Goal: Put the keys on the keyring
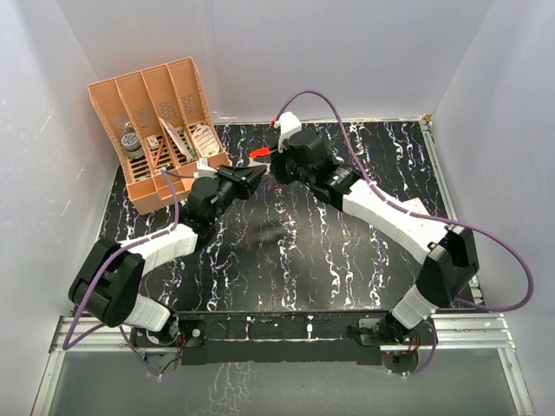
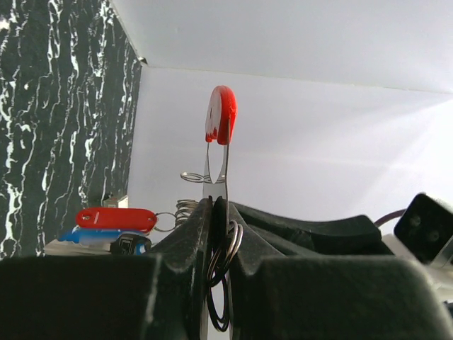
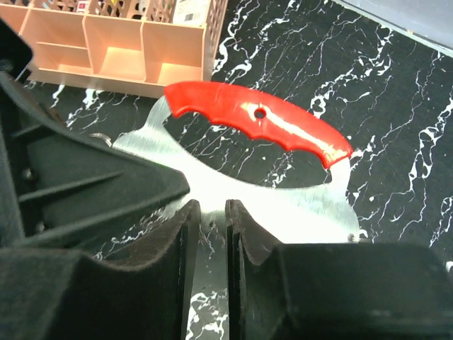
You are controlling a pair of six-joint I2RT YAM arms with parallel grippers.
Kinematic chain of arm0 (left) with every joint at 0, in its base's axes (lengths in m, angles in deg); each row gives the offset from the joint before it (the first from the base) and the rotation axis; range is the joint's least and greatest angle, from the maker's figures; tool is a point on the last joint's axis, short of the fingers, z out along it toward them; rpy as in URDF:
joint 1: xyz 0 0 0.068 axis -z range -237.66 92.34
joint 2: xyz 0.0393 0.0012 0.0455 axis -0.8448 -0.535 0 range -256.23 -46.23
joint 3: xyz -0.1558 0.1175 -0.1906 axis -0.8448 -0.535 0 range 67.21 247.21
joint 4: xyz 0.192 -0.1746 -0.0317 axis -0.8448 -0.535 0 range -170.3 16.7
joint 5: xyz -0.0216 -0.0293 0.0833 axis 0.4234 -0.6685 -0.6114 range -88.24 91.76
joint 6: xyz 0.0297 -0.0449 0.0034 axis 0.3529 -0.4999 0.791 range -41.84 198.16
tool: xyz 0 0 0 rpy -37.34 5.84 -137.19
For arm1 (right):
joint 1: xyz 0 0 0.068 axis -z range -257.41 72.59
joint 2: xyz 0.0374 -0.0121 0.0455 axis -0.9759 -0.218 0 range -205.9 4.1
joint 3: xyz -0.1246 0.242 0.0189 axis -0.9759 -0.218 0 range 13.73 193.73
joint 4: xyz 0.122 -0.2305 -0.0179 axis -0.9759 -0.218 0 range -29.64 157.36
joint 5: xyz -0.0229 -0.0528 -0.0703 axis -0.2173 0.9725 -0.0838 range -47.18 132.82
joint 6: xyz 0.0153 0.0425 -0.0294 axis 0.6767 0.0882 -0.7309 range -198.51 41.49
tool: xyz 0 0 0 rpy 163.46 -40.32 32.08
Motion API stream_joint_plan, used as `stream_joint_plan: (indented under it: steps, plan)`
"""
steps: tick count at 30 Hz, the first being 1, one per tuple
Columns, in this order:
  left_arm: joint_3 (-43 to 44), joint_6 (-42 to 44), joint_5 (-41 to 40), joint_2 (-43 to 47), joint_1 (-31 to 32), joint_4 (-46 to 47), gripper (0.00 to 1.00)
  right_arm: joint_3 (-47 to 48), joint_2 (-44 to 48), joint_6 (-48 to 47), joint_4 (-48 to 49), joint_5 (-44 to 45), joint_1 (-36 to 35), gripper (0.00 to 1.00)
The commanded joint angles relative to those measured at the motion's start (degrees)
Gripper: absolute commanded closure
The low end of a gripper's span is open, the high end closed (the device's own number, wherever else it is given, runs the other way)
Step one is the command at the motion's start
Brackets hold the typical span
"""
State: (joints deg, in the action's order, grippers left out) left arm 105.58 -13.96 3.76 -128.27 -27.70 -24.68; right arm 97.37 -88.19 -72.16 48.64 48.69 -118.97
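Black fingers of the left gripper [image 2: 218, 210] fill the bottom of the left wrist view, and they are clamped tight on the keyring [image 2: 221, 113], seen edge-on here: a thin silvery strip standing straight up out of the jaws, with a red cap on top. A dark wire ring [image 2: 228, 252] is pinched in the same gap, hanging down between the fingers. Off to the left close by hang a red tag [image 2: 115, 217] and a blue piece [image 2: 88, 234] just under it. They could be the heads of the keys, but they are too small to be sure.

Over to the right wrist view. The right gripper [image 3: 211, 212] has its fingers nearly together, with nothing between them, just behind the lower silvery edge of the keyring. From here its shape is plain: a flat oval loop with a red grip along the top. It is held above the black marbled table [image 3: 396, 92], and the orange organizer [image 3: 120, 49] sits beyond.

From the top, both arms reach in and meet mid-table, just right of the organizer. The two grippers are nose to nose with the red of the keyring between them.
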Motion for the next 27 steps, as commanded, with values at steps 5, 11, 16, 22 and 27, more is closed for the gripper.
stream_joint_plan:
  steps: [5, 11, 16, 22, 27]
  plan:
    - [-0.11, -1.53, 0.99, 1.45, -0.21, 5.48, 1.00, -7.25, 11.68, 1.41, 10.44, -0.60, -0.45, 0.78]
    - [-0.10, -2.16, 0.86, 1.19, -0.26, 5.81, 1.00, -12.58, 15.56, 3.02, 13.13, -2.33, -0.45, 0.76]
    - [-0.20, -3.33, 0.90, 1.09, -0.23, 6.63, 1.00, -19.61, 18.98, 4.94, 18.56, -2.83, -0.41, 0.76]
    - [-0.47, -5.44, 1.47, 0.18, -0.31, 8.30, 1.00, -25.32, 21.88, 5.56, 24.97, -2.53, -0.37, 0.75]
    - [-0.31, -6.29, 1.86, -0.82, -0.25, 9.58, 1.00, -26.85, 20.92, 5.30, 26.66, -3.18, -0.41, 0.75]
